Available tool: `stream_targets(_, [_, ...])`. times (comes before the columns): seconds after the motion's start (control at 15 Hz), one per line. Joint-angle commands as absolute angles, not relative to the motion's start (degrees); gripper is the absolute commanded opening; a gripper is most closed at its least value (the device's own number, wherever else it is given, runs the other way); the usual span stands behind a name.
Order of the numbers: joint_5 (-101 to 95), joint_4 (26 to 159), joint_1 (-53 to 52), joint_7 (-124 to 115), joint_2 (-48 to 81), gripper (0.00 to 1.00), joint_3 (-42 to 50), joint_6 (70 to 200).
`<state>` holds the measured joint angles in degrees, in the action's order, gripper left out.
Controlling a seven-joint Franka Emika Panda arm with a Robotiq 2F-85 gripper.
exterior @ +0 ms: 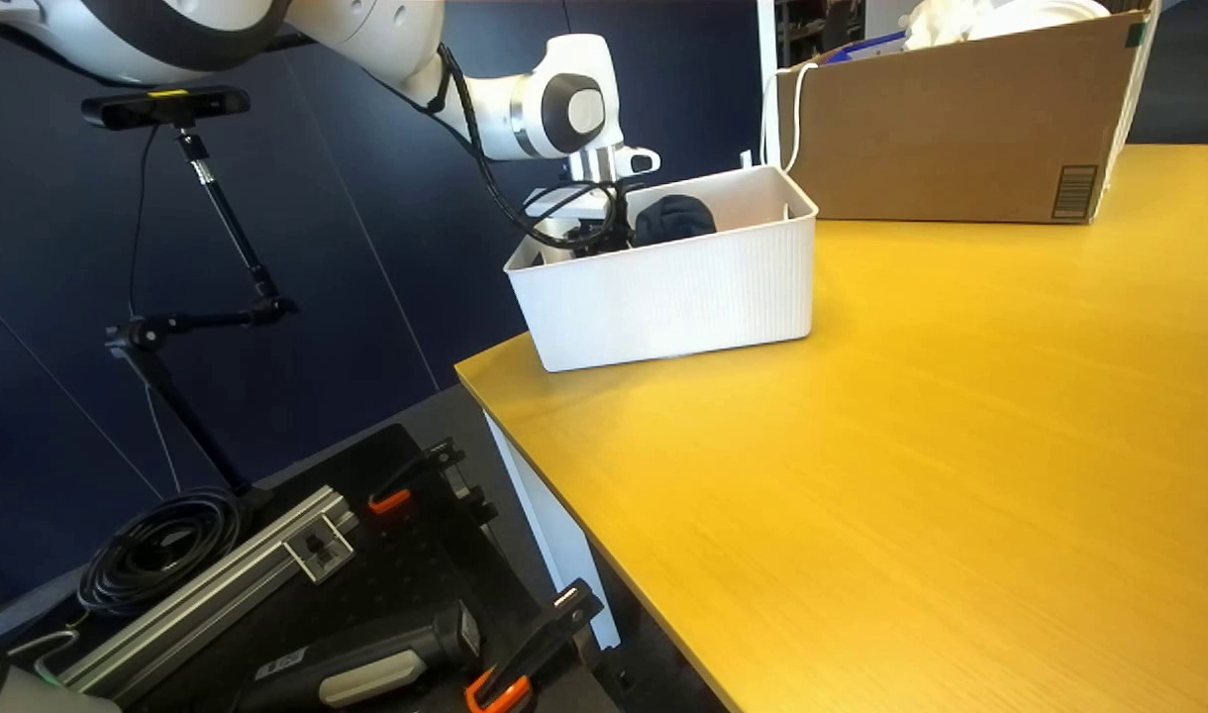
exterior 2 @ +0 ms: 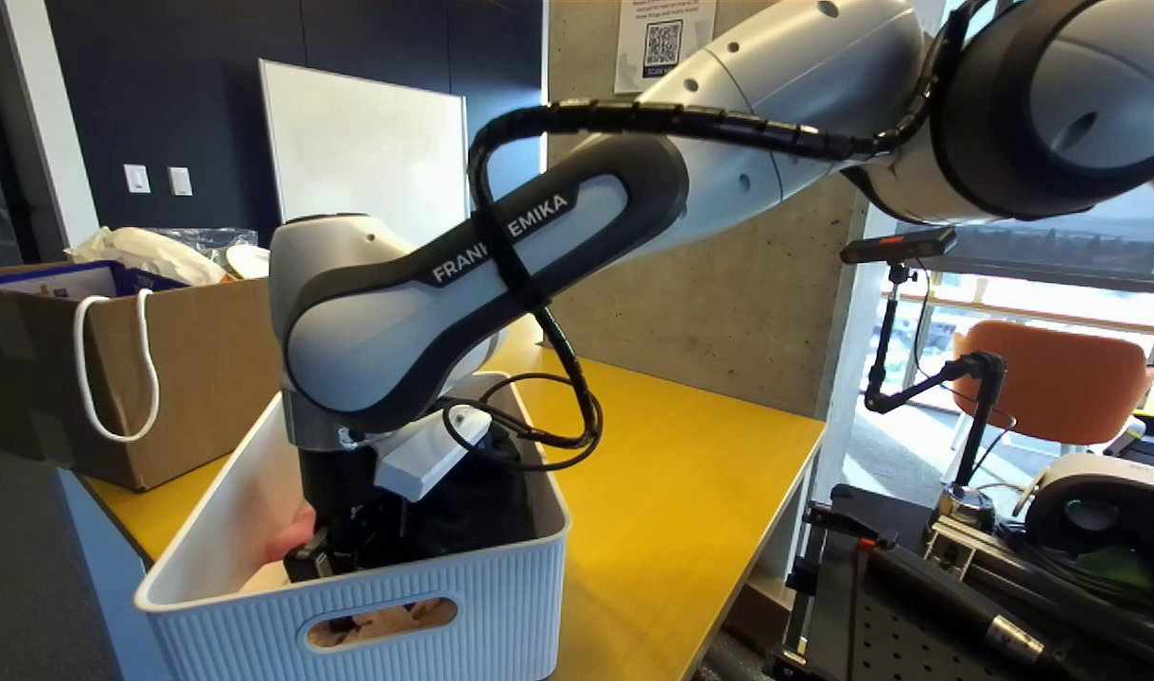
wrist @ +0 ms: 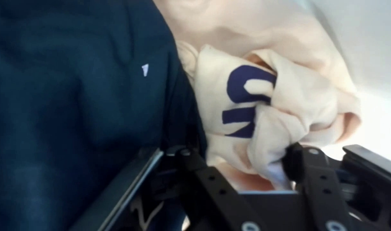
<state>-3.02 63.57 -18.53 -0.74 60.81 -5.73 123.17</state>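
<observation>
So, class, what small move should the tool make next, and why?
Probably close the tool gently: it is down inside the white bin, and in the wrist view its jaws stand apart with cream cloth showing between them.

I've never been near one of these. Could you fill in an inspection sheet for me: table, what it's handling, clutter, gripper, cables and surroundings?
Surface: yellow table, with a white bin standing near its edge.
Handled things: inside the bin, crumpled cream cloth with dark purple lettering; dark blue cloth beside it.
Clutter: cardboard box near the bin, white wrapping showing above its rim.
Gripper: inside the bin, jaws open, cream cloth showing between them.
Cables: black cable looping along the arm; coil by the table.
Surroundings: whiteboard, orange chair, camera on a jointed stand.
</observation>
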Motion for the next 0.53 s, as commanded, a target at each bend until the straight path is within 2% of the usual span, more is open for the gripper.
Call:
stream_targets(0.0, [-4.1,60.9,-19.3,-2.2,62.3,0.28,-5.0,123.1])
stream_targets(0.07, [-4.1,60.9,-19.3,-2.3,62.2,0.19,-4.9,123.1])
stream_targets(0.27, [-3.7,62.7,-19.0,-2.7,60.4,0.01,-4.3,122.9])
stream_targets(0.47, [-4.0,65.3,-18.9,-4.9,57.5,0.03,-2.8,121.9])
